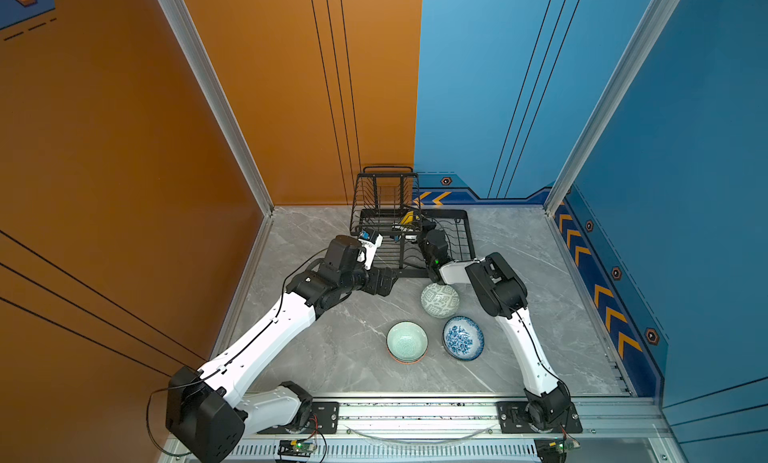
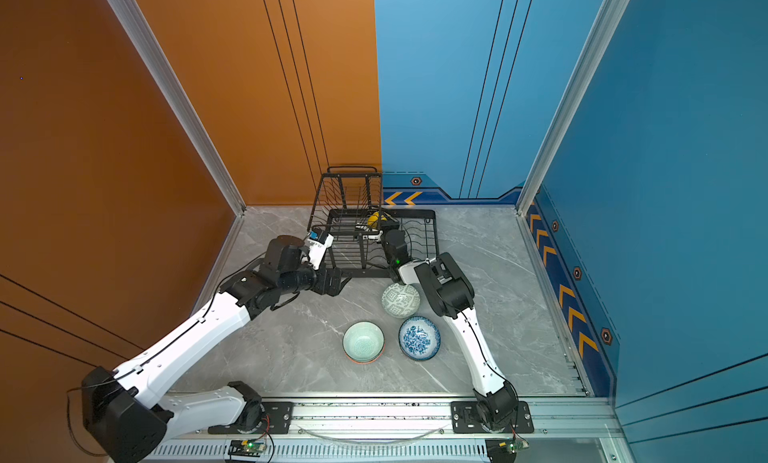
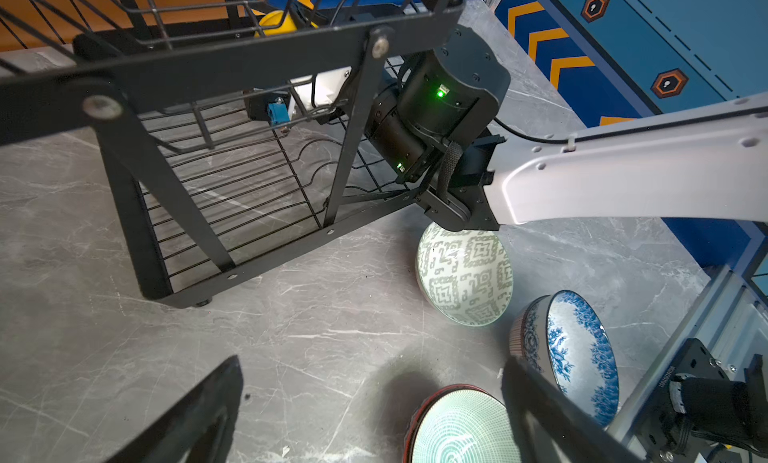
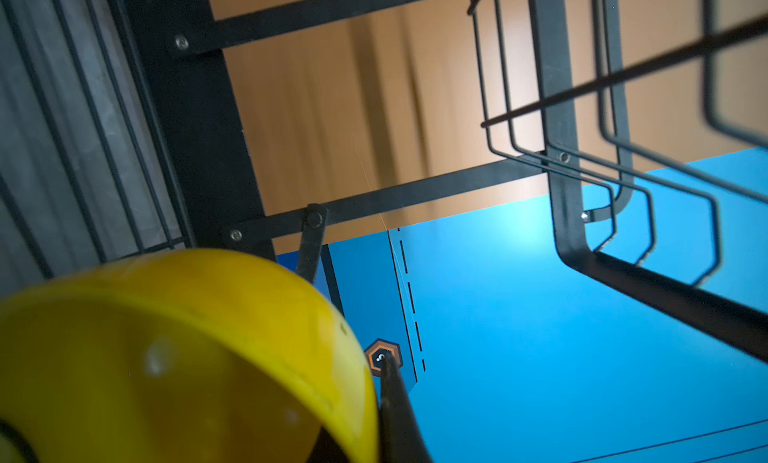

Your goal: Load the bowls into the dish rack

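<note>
Spreading across the cell, the grey marble table point(image 1: 324, 357) carries the black dish rack point(image 1: 386, 199) at its far edge. Three bowls rest on the table before the rack: grey-green bowl point(image 1: 439, 300), mint bowl point(image 1: 407, 341), blue floral bowl point(image 1: 463, 337). The right gripper point(image 1: 411, 227) reaches inside the rack, clenched on the yellow bowl point(image 1: 406, 218). The left gripper point(image 1: 385, 280) hangs released, empty, beside the rack's near corner.

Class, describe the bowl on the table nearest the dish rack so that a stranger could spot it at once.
Find the black wire dish rack at the back of the grey table. One bowl sits just before its near edge. Unlike the mint ringed bowl and the blue floral bowl farther forward, it carries a grey-green geometric pattern.
</note>
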### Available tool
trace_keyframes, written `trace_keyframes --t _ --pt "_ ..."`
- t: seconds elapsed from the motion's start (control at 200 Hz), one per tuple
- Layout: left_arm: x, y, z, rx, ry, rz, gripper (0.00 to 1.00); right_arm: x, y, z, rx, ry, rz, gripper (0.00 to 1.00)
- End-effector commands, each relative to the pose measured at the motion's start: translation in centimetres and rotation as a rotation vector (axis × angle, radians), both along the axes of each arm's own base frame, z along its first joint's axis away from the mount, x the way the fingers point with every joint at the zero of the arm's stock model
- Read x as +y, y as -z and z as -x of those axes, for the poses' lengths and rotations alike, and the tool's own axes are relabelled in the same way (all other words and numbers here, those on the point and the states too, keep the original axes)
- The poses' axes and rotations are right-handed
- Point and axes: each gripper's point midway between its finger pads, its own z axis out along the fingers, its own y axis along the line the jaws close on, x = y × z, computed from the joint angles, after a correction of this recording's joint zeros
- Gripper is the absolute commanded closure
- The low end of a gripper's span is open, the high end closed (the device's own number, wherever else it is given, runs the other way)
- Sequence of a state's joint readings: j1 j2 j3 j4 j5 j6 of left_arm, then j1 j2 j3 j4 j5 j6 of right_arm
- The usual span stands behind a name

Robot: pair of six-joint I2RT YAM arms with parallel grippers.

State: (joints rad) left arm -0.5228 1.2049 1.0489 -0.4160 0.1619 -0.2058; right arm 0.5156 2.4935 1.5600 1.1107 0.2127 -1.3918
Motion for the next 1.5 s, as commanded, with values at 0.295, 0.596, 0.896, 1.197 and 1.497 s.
trace_keyframes --t 0.295,0.596,0.896,1.197,1.497 --pt "0.4 0.0 0.2 -0.003 -0.002 0.0 0.02 0.4 1.7 0.5 0.095 0.016 0.013 1.0" --pt "0.2 0.4 0.1 0.009 0.003 -0.002 0.02 0.4 1.2 0.2 0.085 0.018 0.014 0.9" --pt "0.0 0.4 0.0 0.009 0.006 -0.004 0.02 -0.3 0.3 -0.2 0.058 0.039 0.008 0.81" --pt "0.1 0.7 -0.1 0.009 0.0 -0.009 0.02 -0.7 -1.0 -0.4 0.033 0.053 0.005 0.6" --pt "-0.2 0.5 -0.3 0.001 -0.001 0.001 0.02 -1.1 -2.1 -0.1 0.027 0.052 -0.005 0.5"
